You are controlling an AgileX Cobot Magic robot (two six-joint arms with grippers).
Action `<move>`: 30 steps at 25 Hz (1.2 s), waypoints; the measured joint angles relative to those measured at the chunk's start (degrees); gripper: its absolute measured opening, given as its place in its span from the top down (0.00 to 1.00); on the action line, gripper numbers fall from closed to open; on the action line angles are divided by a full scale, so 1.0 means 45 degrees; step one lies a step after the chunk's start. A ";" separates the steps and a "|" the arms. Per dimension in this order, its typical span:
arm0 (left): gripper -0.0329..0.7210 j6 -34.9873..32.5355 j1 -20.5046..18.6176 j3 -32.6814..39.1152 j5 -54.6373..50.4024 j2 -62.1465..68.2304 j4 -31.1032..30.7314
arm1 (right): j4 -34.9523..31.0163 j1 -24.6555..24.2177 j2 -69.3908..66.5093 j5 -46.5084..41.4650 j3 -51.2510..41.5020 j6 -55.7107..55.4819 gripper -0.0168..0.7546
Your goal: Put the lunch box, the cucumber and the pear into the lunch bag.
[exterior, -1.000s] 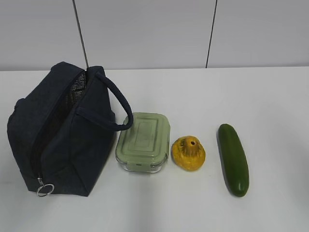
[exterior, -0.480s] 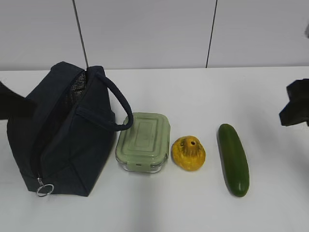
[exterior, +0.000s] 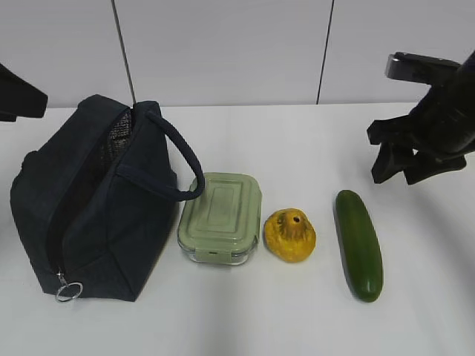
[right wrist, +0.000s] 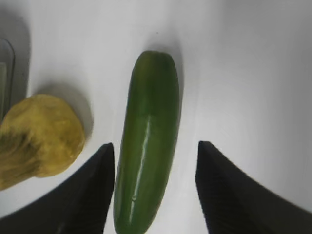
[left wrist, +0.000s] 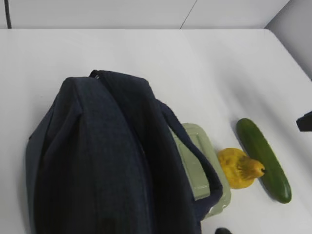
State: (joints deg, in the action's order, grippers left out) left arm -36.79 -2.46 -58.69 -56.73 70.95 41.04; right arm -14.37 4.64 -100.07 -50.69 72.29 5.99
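The navy lunch bag (exterior: 96, 215) stands at the left with its zipper open, silvery lining showing and its ring pull (exterior: 67, 291) at the front. The sage-lidded lunch box (exterior: 221, 217), the yellow pear (exterior: 290, 235) and the cucumber (exterior: 359, 245) lie in a row to its right. My right gripper (exterior: 395, 178) is open and empty, hovering just beyond the cucumber's far end; in the right wrist view its fingers (right wrist: 87, 195) straddle the cucumber (right wrist: 148, 122) from above, with the pear (right wrist: 41, 136) to the left. The left wrist view looks down on the bag (left wrist: 97, 161), lunch box (left wrist: 191, 168), pear (left wrist: 236, 168) and cucumber (left wrist: 263, 158).
The left arm (exterior: 18, 96) shows only as a dark shape at the left edge, above and behind the bag. The bag's loop handle (exterior: 182, 159) arches over the lunch box's left edge. The white table (exterior: 297, 141) runs back to a grey wall.
Both arms have come into view. The right gripper moved in from the right edge and up to the cucumber's far end. The left arm moved back at the left edge. The objects have not moved.
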 joint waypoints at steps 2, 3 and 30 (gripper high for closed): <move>0.47 0.0011 -0.0024 0.0000 0.0000 0.0000 -0.0395 | 0.0000 0.0000 -0.0839 -0.0239 0.0608 0.0000 0.36; 0.47 0.0024 -0.0024 0.0000 0.0000 0.0000 -0.0508 | 0.0000 0.0000 -0.1168 -0.0349 0.0911 0.0000 0.32; 0.47 0.0049 -0.0024 -0.0024 0.0408 0.0024 -0.1094 | -0.0672 0.0453 -0.4619 -0.0825 0.2068 0.0695 0.29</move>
State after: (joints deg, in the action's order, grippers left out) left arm -36.57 -2.56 -58.80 -54.90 71.06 36.11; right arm -17.39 6.68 -120.85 -54.40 81.60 9.12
